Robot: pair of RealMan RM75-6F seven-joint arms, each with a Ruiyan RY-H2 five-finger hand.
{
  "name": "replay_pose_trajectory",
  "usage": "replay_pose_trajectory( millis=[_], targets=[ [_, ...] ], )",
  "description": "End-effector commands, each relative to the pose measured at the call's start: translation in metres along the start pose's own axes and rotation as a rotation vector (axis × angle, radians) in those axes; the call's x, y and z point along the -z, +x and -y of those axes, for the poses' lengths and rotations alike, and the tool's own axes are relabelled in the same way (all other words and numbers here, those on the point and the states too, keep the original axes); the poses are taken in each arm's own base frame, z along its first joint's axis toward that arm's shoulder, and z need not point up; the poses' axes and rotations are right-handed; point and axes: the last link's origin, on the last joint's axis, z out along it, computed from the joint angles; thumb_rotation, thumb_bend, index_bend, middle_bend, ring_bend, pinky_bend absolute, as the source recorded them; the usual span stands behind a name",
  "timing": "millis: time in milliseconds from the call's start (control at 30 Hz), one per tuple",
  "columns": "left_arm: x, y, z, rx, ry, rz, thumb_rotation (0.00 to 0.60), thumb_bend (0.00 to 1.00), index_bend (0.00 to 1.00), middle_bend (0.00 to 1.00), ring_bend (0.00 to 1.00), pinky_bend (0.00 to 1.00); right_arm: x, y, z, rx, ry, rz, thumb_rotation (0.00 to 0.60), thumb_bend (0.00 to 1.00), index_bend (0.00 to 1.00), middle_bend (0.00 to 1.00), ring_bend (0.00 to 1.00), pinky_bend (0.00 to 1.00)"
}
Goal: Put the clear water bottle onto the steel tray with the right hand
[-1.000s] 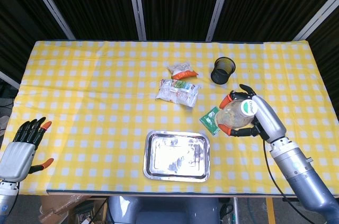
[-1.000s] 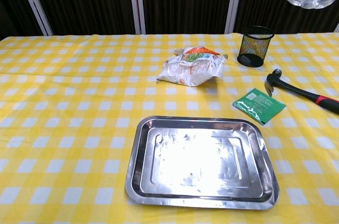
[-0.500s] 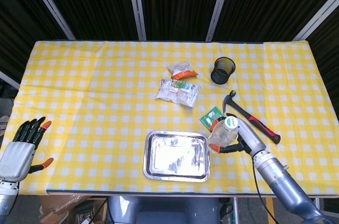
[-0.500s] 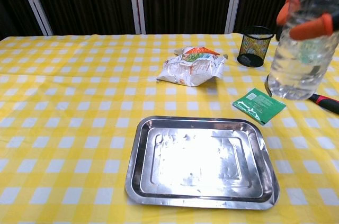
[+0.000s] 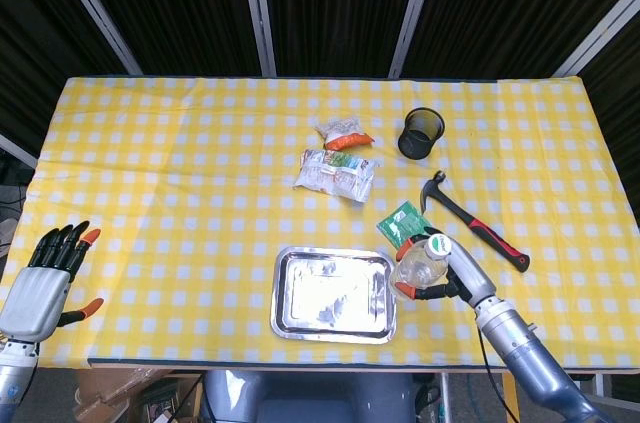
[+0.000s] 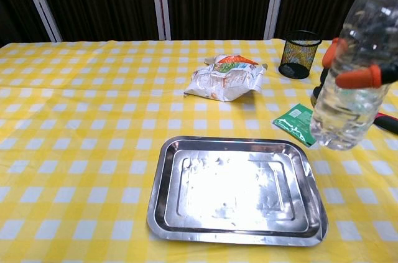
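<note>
The right hand [image 5: 450, 273] grips the clear plastic water bottle [image 6: 351, 83] about its middle, orange-tipped fingers [image 6: 354, 78] wrapped round it; the bottle hangs in the air, about upright, just beyond the right edge of the rectangular steel tray [image 6: 161, 210]. Judged step: carry over the tray. The hand should shift toward the tray's middle, keep the bottle upright, lower until its base meets the steel, then release. The left hand [image 5: 40, 278] rests spread and holds nothing, well left of the tray.

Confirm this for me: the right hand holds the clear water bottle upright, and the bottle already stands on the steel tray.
Not quite. The right hand does hold the clear water bottle upright, but the bottle is not on the steel tray yet. The chest view shows it in the air, just off the tray's right edge, with its base near the green packet.
</note>
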Motion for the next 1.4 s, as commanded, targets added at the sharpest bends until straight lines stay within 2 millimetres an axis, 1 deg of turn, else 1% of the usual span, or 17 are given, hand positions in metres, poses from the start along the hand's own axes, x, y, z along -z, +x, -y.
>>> replay_pose_trajectory(
  millis=[33,67,167,267,333,433,533,667,733,767,867,900,1000,1133,1267,1333,1400],
  targets=[
    [0.0,0.0,0.0,0.001,0.001,-0.001,0.6,0.19,0.03,0.0,0.0,0.0,0.019,0.025,0.051,0.075,0.084,-0.076,0.6,0.59,0.71,0.6,0.3,0.0],
    [0.0,0.001,0.0,0.003,0.002,-0.002,0.6,0.19,0.03,0.0,0.0,0.0,0.024,0.032,0.065,0.096,0.103,-0.101,0.6,0.59,0.71,0.6,0.3,0.0],
    [0.001,0.002,0.001,0.007,0.004,-0.007,0.6,0.19,0.03,0.0,0.0,0.0,0.026,0.053,0.088,0.157,0.162,-0.143,0.6,0.59,0.71,0.6,0.3,0.0],
    [0.001,0.003,0.002,0.011,0.006,-0.008,0.6,0.19,0.03,0.0,0.0,0.0,0.03,0.07,0.112,0.171,0.214,-0.159,0.6,0.59,0.71,0.6,0.3,0.0],
    [0.002,0.003,0.002,0.013,0.004,-0.009,0.6,0.19,0.03,0.0,0.0,0.0,0.033,0.078,0.123,0.148,0.227,-0.152,0.6,0.59,0.71,0.6,0.3,0.0],
    [0.002,0.004,0.002,0.016,0.002,-0.012,0.6,0.19,0.03,0.0,0.0,0.0,0.039,0.083,0.124,0.14,0.192,-0.13,0.6,0.59,0.71,0.6,0.3,0.0],
    [0.003,0.005,0.002,0.018,0.004,-0.015,0.6,0.19,0.03,0.0,0.0,0.0,0.044,0.082,0.109,0.156,0.126,-0.117,0.6,0.59,0.71,0.6,0.3,0.0],
    [0.003,0.005,0.003,0.019,0.004,-0.017,0.6,0.19,0.03,0.0,0.0,0.0,0.045,0.063,0.076,0.086,0.053,-0.074,0.6,0.59,0.71,0.6,0.3,0.0],
    [0.003,0.004,0.002,0.014,0.001,-0.013,0.6,0.19,0.03,0.0,0.0,0.0,0.041,0.039,0.035,0.03,-0.02,-0.016,0.6,0.59,0.71,0.6,0.3,0.0],
    [0.003,0.003,0.001,0.011,0.001,-0.012,0.6,0.19,0.03,0.0,0.0,0.0,0.036,0.031,0.02,0.009,-0.014,-0.01,0.6,0.59,0.71,0.6,0.3,0.0],
    [0.003,0.002,0.0,0.007,0.0,-0.008,0.6,0.19,0.03,0.0,0.0,0.0,0.029,0.012,-0.01,-0.031,-0.023,0.008,0.6,0.59,0.71,0.6,0.3,0.0],
    [0.003,0.002,0.0,0.007,-0.001,-0.008,0.6,0.19,0.03,0.0,0.0,0.0,0.028,0.01,-0.014,-0.037,-0.02,0.007,0.6,0.59,0.71,0.6,0.3,0.0],
    [0.002,0.002,0.0,0.003,0.0,-0.008,0.6,0.19,0.03,0.0,0.0,0.0,0.023,-0.005,-0.038,-0.079,-0.032,0.031,0.6,0.59,0.71,0.6,0.3,0.0],
    [0.002,0.002,0.001,0.002,0.001,-0.007,0.6,0.19,0.03,0.0,0.0,0.0,0.017,-0.013,-0.048,-0.099,-0.013,0.048,0.6,0.59,0.71,0.6,0.3,0.0],
    [0.001,0.001,0.001,0.003,0.003,-0.005,0.6,0.19,0.03,0.0,0.0,0.0,0.011,-0.012,-0.053,-0.085,0.003,0.043,0.6,0.59,0.71,0.6,0.3,0.0],
    [0.001,0.002,0.002,0.006,0.005,-0.008,0.6,0.19,0.03,0.0,0.0,0.0,0.011,-0.007,-0.058,-0.076,0.007,0.025,0.6,0.59,0.71,0.6,0.3,0.0],
    [0.0,0.002,0.004,0.005,0.012,-0.007,0.6,0.19,0.03,0.0,0.0,0.0,0.02,0.015,-0.067,-0.063,-0.012,-0.037,0.6,0.59,0.71,0.6,0.3,0.0]
  ],
)
